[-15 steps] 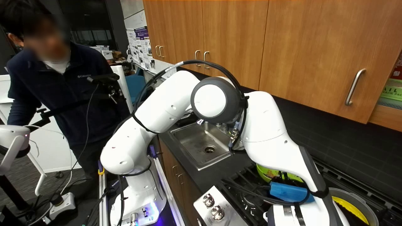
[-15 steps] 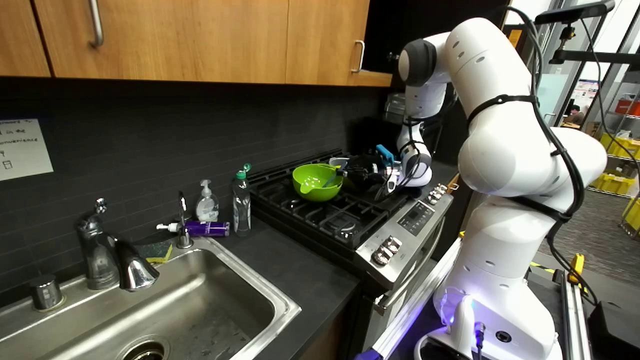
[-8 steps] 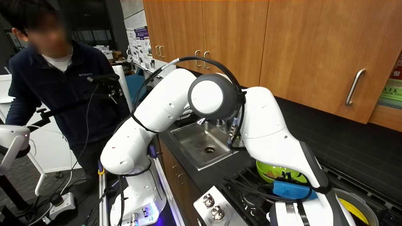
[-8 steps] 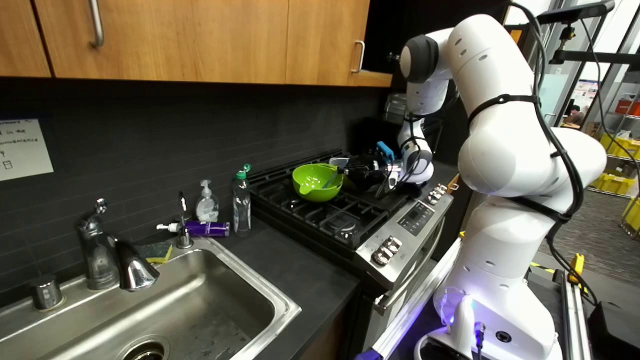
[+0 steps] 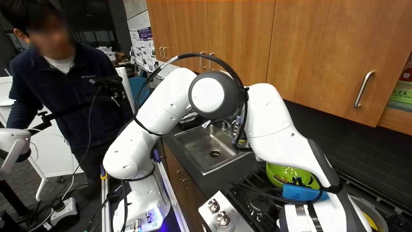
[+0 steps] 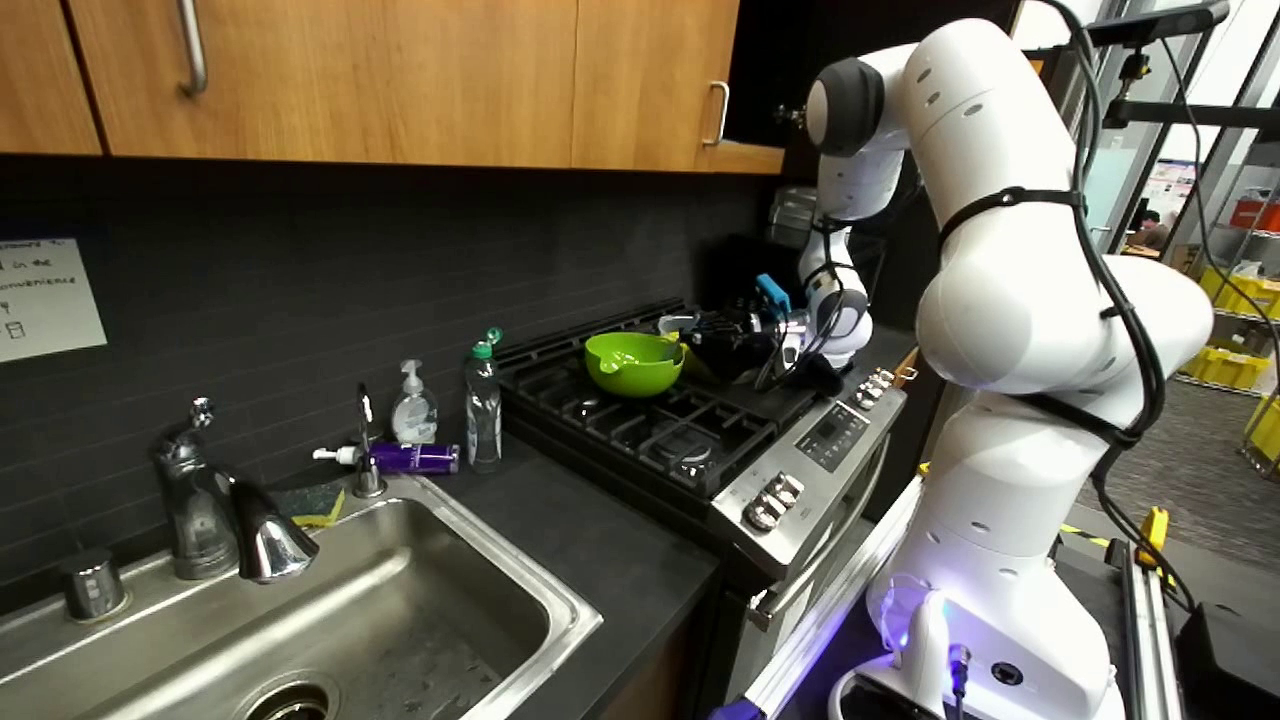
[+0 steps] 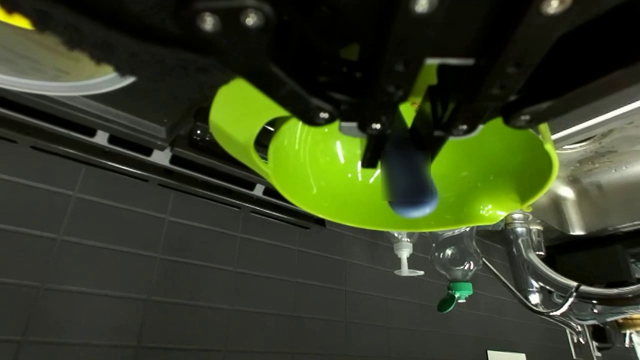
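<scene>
In an exterior view, a clear bottle point(image 6: 483, 410) stands nearer left by the sink point(image 6: 560, 604), prob. kept handy for washing. Farther off, the green bowl point(image 6: 632, 376) sits on the stove point(image 6: 815, 492), prob. for steady footing; just right of it the gripper point(image 7: 404, 145) is closed tight on a dark-blue utensil point(image 7: 411, 187), end over/in the bowl (depth unclear), likely so the gripper clears the rim.

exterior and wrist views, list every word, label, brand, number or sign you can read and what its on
"in the": white note
"onvenience": same note, start cut off
"AIL": green box
"NACK PAC": same box, partly cut off
"Columbia": dark jacket, small
Too small or blurred: the note's top line, posted papers, any writing on the green-capped bottle, purple bottle and stove panel
Wrist view: nothing readable
</scene>
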Robot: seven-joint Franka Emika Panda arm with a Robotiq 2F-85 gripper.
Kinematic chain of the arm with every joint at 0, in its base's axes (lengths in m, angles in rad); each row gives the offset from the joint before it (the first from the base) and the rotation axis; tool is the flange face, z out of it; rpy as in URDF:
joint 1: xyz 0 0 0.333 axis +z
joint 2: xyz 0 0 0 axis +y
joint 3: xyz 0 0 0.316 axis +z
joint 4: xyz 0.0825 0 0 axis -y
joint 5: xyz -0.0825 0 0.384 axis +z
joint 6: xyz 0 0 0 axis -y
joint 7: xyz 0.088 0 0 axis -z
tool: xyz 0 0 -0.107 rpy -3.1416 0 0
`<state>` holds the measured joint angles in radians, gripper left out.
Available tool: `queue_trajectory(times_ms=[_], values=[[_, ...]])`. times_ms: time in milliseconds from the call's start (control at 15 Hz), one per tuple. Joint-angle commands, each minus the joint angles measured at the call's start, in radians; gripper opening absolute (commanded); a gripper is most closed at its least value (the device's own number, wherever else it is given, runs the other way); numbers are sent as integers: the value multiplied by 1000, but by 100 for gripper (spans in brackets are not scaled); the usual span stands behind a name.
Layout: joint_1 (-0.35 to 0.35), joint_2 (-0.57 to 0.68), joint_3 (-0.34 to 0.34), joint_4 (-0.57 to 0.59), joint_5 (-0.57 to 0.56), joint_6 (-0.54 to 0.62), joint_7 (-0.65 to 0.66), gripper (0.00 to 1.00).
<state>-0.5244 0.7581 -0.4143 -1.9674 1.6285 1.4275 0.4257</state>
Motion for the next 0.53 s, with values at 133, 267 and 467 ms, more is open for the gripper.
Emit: queue_trajectory(times_ms=[133,267,467], values=[[14,-36,-1,-18,-31,29,25,5],[18,-34,7,-12,-27,26,25,5],[29,-33,16,-5,-25,25,27,5]])
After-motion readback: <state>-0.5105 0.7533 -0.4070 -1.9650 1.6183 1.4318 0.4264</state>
